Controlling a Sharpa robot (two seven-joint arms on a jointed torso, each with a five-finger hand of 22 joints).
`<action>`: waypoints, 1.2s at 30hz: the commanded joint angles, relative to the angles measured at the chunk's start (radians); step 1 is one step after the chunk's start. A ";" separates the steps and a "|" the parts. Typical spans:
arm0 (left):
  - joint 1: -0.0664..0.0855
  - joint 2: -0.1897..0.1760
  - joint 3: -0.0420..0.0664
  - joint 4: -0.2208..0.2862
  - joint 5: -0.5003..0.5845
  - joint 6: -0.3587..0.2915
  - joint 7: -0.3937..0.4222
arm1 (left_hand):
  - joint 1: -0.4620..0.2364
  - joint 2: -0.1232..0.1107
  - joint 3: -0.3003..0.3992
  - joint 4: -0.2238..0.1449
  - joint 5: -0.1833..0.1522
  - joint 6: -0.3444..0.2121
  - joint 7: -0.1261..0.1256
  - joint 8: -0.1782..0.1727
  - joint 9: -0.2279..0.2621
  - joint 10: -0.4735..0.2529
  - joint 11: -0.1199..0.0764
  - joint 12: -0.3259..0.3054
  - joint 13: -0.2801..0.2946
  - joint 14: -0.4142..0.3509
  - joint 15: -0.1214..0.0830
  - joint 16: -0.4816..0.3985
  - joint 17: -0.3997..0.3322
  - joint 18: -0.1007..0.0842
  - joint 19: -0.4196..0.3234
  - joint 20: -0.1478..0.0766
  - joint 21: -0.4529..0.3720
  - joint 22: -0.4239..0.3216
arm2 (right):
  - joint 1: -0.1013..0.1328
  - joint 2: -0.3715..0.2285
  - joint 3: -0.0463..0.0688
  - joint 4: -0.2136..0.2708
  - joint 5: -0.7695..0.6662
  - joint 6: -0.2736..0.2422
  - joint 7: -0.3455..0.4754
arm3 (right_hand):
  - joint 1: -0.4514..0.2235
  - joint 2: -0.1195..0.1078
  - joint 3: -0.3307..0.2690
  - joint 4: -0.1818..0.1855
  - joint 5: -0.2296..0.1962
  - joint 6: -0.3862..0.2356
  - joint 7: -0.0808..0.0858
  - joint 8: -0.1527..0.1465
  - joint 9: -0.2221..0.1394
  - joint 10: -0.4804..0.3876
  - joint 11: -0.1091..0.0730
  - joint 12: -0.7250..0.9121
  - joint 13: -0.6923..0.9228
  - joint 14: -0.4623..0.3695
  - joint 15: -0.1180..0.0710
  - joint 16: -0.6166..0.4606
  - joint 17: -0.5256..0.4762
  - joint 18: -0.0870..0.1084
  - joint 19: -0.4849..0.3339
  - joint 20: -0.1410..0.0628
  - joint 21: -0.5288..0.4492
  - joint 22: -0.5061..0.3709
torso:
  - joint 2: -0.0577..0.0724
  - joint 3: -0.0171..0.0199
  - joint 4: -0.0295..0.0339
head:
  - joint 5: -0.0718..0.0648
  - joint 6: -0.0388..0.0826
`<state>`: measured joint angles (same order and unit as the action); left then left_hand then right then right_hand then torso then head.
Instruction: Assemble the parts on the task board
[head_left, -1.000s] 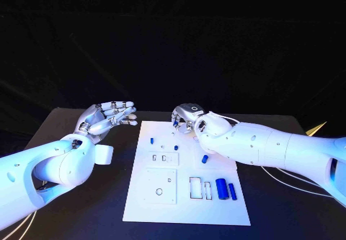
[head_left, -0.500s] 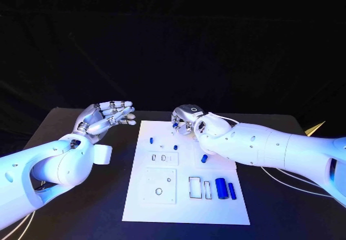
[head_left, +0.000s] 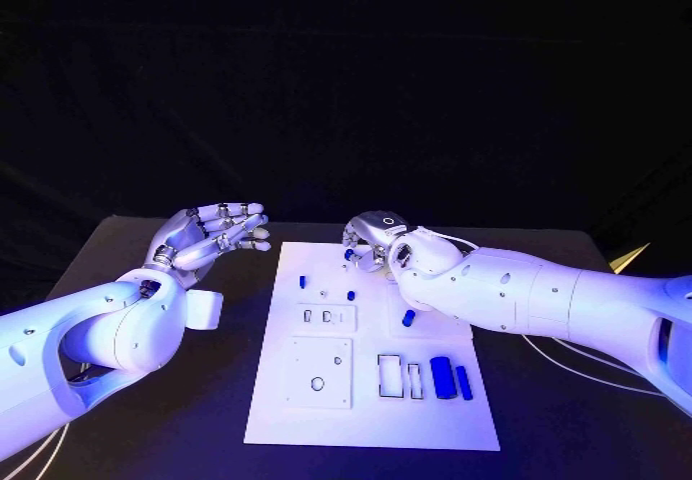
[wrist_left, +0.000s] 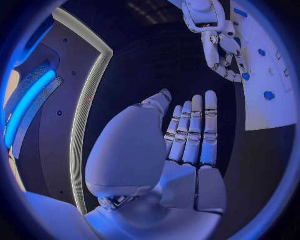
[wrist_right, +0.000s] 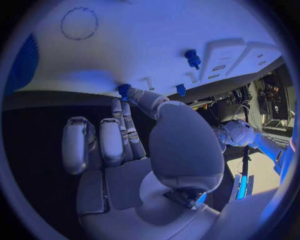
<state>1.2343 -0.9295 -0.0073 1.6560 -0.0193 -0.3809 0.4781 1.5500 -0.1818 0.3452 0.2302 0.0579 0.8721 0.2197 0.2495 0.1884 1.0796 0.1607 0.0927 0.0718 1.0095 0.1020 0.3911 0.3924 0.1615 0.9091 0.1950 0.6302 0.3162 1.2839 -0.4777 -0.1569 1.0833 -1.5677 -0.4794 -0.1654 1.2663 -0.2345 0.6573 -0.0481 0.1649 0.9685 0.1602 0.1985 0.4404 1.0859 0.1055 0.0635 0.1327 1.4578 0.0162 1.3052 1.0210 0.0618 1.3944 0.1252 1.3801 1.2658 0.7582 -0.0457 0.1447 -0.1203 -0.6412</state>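
Note:
The white task board (head_left: 372, 405) lies in the middle of the black table. My right hand (head_left: 375, 240) hovers over its far edge and pinches a small blue part (head_left: 351, 254) between thumb and finger; the same part (wrist_right: 124, 90) sits at the fingertips just above the board (wrist_right: 156, 45). My left hand (head_left: 216, 232) is raised to the left of the board, palm open, fingers straight and together (wrist_left: 194, 132), holding nothing. Two blue pegs (head_left: 304, 281) (head_left: 352, 295) stand on the far part of the board, a loose blue piece (head_left: 410, 318) lies mid-right, and two blue cylinders (head_left: 443, 377) lie near the right edge.
Raised white blocks with slots (head_left: 327, 317) and holes (head_left: 319, 372) and two rectangular outlines (head_left: 391, 374) sit on the board. Cables (head_left: 577, 358) trail across the table under my right arm. A yellowish pointed object (head_left: 632, 258) is at the table's far right corner.
My right hand has sunk slightly toward the board's far edge with the blue part in it. The left hand has stayed where it was.

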 joint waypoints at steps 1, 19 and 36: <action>0.001 0.002 0.001 0.000 -0.004 0.018 0.007 | -0.004 -0.002 0.006 0.000 -0.005 -0.004 0.001 0.004 0.001 -0.008 0.001 -0.001 0.000 -0.007 0.003 0.006 0.001 0.017 -0.006 -0.002 0.004 0.001 | 0.000 0.002 0.000 -0.002 -0.001 0.008 0.008 | 0.000 -0.007 -0.001 0.003 -0.002 -0.005 -0.001 -0.005 0.001 -0.005 0.000 -0.001 -0.001 -0.004 0.004 -0.005 -0.006 0.010 -0.006 -0.001 -0.005 -0.006 | 0.000 -0.0001 0.0009 | -0.002 0.001; 0.001 0.004 0.001 -0.010 -0.004 0.022 0.008 | -0.004 -0.001 0.008 -0.001 -0.005 -0.004 0.000 0.005 0.002 -0.007 0.001 0.000 0.001 -0.009 0.003 0.008 0.003 0.017 -0.009 -0.002 0.007 0.003 | 0.011 -0.088 0.003 0.103 0.031 -0.015 0.013 | -0.011 -0.030 -0.076 0.016 -0.003 -0.029 -0.006 -0.026 0.004 -0.009 -0.006 0.004 -0.006 -0.001 0.001 -0.013 -0.018 0.011 -0.003 -0.005 -0.021 -0.017 | -0.004 -0.0004 -0.0054 | -0.006 0.013; 0.001 0.013 0.000 -0.022 -0.022 0.028 -0.003 | -0.008 -0.004 0.007 0.000 -0.005 -0.002 -0.002 0.006 0.003 -0.004 -0.001 0.001 0.001 -0.011 0.003 0.010 0.007 0.017 -0.013 -0.002 0.011 0.006 | 0.082 -0.368 0.021 0.331 0.302 0.114 0.021 | 0.039 -0.024 -0.301 0.050 0.001 -0.067 -0.030 -0.066 0.026 0.298 -0.066 0.484 0.431 0.050 -0.048 0.112 0.181 -0.036 0.115 -0.049 0.117 0.195 | -0.009 0.0146 -0.0330 | -0.006 0.034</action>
<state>1.2345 -0.9187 -0.0075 1.6314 -0.0232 -0.3753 0.4758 1.5500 -0.1819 0.3480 0.2274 0.0579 0.8720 0.2198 0.2495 0.1906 1.0796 0.1607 0.0927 0.0718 1.0058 0.1056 0.3948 0.3984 0.1615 0.9019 0.1949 0.6379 0.3211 1.3649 -0.8361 -0.1358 1.4092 -1.3618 -0.4495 -0.1526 1.2930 -0.2643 0.3865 -0.0023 0.1655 0.9014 0.1362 0.1339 0.4628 1.3876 0.0401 0.4363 0.4528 1.4669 -0.0256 1.4095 1.1882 0.0440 1.4641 0.0834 1.4893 1.3081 0.7503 -0.0356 0.1162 -0.1260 -0.6095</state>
